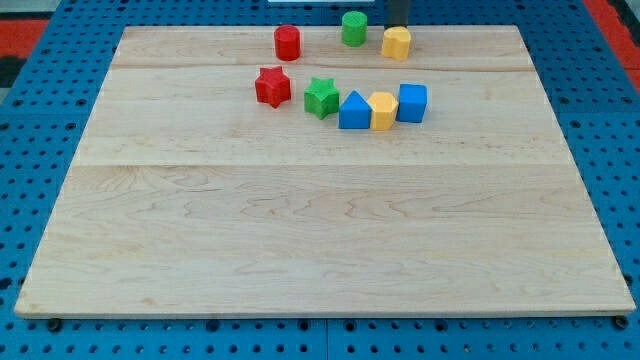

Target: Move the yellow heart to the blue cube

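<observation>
The yellow heart (397, 43) lies near the board's top edge, right of the middle. My tip (398, 26) stands right behind it on the view's top side, seemingly touching it; only the rod's lowest part shows. The blue cube (412, 102) sits below the heart, towards the view's bottom. It is the right end of a row with a second yellow block (382, 110) and a blue triangular block (354, 111). The heart and the blue cube are apart.
A green star (321, 97) and a red star (272, 86) lie left of the row. A red cylinder (288, 42) and a green cylinder (354, 28) stand near the top edge, left of the heart. The wooden board (300, 230) rests on a blue pegboard.
</observation>
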You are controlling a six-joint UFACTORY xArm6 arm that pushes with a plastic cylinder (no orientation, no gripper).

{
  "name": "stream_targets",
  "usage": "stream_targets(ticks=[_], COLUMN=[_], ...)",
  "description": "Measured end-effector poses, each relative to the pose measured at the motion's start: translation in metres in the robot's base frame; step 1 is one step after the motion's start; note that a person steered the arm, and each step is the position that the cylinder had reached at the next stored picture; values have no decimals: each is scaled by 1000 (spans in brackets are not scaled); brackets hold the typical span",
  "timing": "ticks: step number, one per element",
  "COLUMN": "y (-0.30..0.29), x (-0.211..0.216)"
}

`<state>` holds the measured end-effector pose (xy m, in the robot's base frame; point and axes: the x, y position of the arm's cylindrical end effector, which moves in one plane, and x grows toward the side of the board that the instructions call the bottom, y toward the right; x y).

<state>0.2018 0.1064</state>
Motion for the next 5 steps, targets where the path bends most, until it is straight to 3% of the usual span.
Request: stream_targets(ticks=[4, 5], y=[20, 48], x=[98, 48])
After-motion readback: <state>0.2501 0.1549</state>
